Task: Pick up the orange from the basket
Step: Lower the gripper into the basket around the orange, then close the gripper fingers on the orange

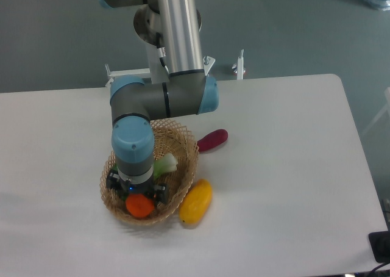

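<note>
The orange (140,207) is small, round and bright orange, and lies in the front part of the oval tan wicker basket (190,161). My gripper (138,196) points straight down into the basket, directly over the orange. Its black body shows on both sides of the fruit's top. The blue-grey wrist hides the fingertips, so I cannot tell whether they are touching or holding the orange. The top of the orange is covered by the gripper.
A pale green vegetable (165,165) lies in the basket to the right of the wrist. An elongated yellow fruit (196,202) rests on the table against the basket's right front rim. A dark red oblong vegetable (212,140) lies behind the basket on the right.
</note>
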Motion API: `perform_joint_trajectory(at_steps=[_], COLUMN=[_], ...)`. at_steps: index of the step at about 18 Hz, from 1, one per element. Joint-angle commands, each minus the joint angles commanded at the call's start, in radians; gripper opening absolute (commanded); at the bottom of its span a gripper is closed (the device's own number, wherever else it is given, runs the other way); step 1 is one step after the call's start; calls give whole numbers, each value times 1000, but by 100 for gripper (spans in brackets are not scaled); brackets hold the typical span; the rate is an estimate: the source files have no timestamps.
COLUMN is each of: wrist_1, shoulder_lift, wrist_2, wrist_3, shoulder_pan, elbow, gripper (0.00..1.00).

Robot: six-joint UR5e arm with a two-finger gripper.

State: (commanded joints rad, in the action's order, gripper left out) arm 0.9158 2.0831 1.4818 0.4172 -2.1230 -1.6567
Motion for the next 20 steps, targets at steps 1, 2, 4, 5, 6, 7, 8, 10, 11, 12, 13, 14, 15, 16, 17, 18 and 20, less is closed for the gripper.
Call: perform_joint_trajectory(at_steps=[1, 2, 4, 5, 6, 7, 8, 10, 11, 12, 13, 14, 15, 16, 17, 18, 20], wrist_1=[0, 0, -2, 0, -2, 0, 0, 2, 2, 2, 2, 2, 2, 2, 2, 5, 14], shoulder_lift=[-2, -2, -2, -2, -2, -3, -3, -8, -11, -11, -11, -12, -15, -18, -23, -31, -47], wrist_2=[3, 5, 17, 18, 18, 18, 18, 18, 18, 18, 18, 18, 18, 18, 18, 18, 28], wrist_3=[0, 0, -3, -5, -5, -3, -2, 2, 3, 3, 3, 3, 5, 8, 14, 14, 14], shoulder_pan=[0, 0, 2, 0, 0, 0, 0, 0, 0, 0, 0, 0, 0, 0, -2, -2, -9], elbow=[2, 2, 3, 6, 6, 8, 9, 14, 17, 17, 17, 18, 18, 23, 28, 38, 77], gripper=[100, 100, 94, 87, 78, 71, 66, 65, 64, 63, 61, 60, 60, 60, 60, 60, 60])
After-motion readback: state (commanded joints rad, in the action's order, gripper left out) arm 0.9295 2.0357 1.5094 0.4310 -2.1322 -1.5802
